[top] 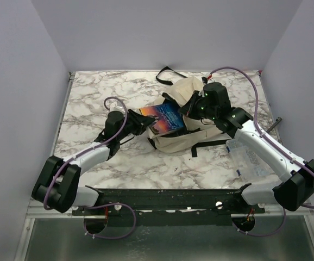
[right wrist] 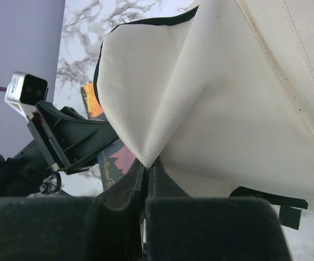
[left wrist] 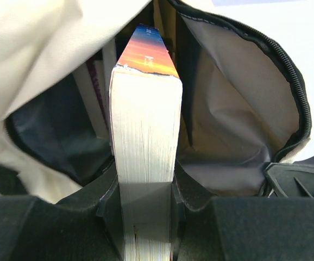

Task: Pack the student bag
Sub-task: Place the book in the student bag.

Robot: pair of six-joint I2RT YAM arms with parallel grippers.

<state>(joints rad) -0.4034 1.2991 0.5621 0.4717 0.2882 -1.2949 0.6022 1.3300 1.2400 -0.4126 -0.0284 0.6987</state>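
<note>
The cream student bag (top: 181, 117) lies mid-table with its black-zippered mouth facing left. My left gripper (top: 140, 124) is shut on a thick book (top: 165, 118) with an orange-and-blue cover. In the left wrist view that book (left wrist: 146, 136) stands on edge between my fingers (left wrist: 107, 209), its far end inside the bag's dark opening (left wrist: 227, 125), beside other books (left wrist: 94, 92). My right gripper (top: 192, 107) is shut on a fold of the bag's cream fabric (right wrist: 151, 155) and holds the flap up. The right wrist view also shows the book cover (right wrist: 116, 163) and the left gripper (right wrist: 64, 141).
A clear plastic box (top: 249, 157) lies on the marble table (top: 92, 98) under my right arm. Black straps (top: 168, 76) trail behind the bag and in front of it (top: 208, 145). Purple walls close in on the left, the back and the right.
</note>
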